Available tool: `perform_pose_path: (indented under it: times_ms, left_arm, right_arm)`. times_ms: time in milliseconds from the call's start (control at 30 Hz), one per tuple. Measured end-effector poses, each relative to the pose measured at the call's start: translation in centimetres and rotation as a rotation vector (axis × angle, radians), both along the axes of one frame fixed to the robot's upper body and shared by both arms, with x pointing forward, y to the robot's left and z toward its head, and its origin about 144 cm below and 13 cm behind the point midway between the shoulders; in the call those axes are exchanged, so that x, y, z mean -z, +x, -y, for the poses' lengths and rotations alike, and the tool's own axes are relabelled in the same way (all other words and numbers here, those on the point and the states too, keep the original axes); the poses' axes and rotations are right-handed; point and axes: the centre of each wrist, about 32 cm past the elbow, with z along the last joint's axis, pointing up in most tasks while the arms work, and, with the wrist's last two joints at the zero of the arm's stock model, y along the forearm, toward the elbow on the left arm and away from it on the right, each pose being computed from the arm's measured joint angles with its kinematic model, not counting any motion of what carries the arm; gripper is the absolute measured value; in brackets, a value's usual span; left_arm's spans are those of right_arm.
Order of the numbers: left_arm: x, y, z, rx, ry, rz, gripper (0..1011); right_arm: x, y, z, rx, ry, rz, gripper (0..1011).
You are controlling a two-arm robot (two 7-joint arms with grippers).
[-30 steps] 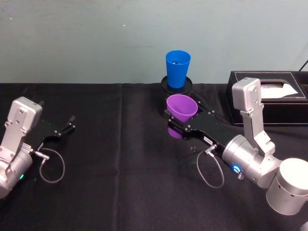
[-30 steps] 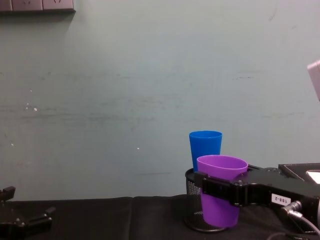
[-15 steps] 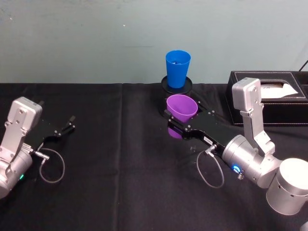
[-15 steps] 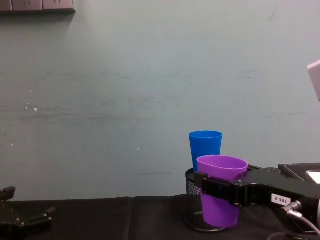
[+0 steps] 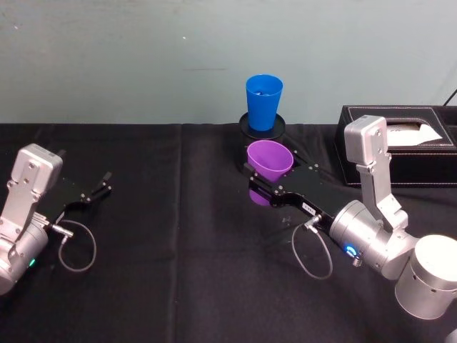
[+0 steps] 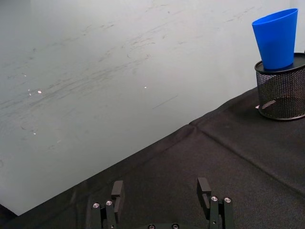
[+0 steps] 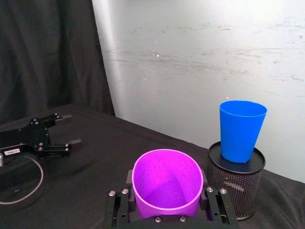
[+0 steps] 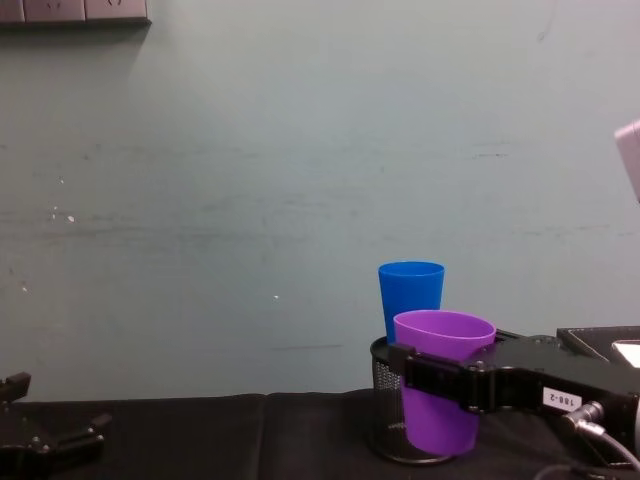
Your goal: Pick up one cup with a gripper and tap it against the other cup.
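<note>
— What is the right gripper [image 7: 167, 191] doing?

— It is clamped on the purple tumbler [image 5: 270, 160], one flat jaw on each side just under the rim. The cup is upright, just in front of the black wire-mesh pot [image 7: 237, 183]. The chest view suggests its base is barely clear of the cloth, though I can't be sure.

— Any change over the last second?

— Almost none. Cup and arm sit where they did a second ago (a pause, I'd guess). So the grasp is made and the tap is not: the purple cup and the blue tumbler [image 5: 263, 100] are apart.

— Where is the blue one?

— On top of the mesh pot, so higher than the purple rim. I judge the next move needs a lift and a short push forward, gentle enough not to knock it off its perch.

— The other arm?

— The left gripper [image 6: 161, 191] rests far off to the left with its fingers spread, holding nothing.

— And the setting?

— There is a black tablecloth [image 5: 178, 271], slightly creased, and a scuffed pale green wall [image 5: 107, 57] behind it. A black tissue box [image 5: 400, 153] with white stitching is on the right, and a dark curtain [image 7: 47, 52] hangs to one side.
</note>
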Motion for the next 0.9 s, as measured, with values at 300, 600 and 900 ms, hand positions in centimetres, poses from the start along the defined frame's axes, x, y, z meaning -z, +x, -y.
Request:
perform_pose_path:
  times_ms: [300,600,900]
  left_arm:
    - [0.00,0.00,0.00,0.000,0.000,0.000,1000]
    - [0.00,0.00,0.00,0.000,0.000,0.000,1000]
    - [0.00,0.00,0.00,0.000,0.000,0.000,1000]
  right_arm:
    - [0.00,0.00,0.00,0.000,0.000,0.000,723]
    - [0.00,0.00,0.00,0.000,0.000,0.000,723]
    - [0.00,0.00,0.00,0.000,0.000,0.000,723]
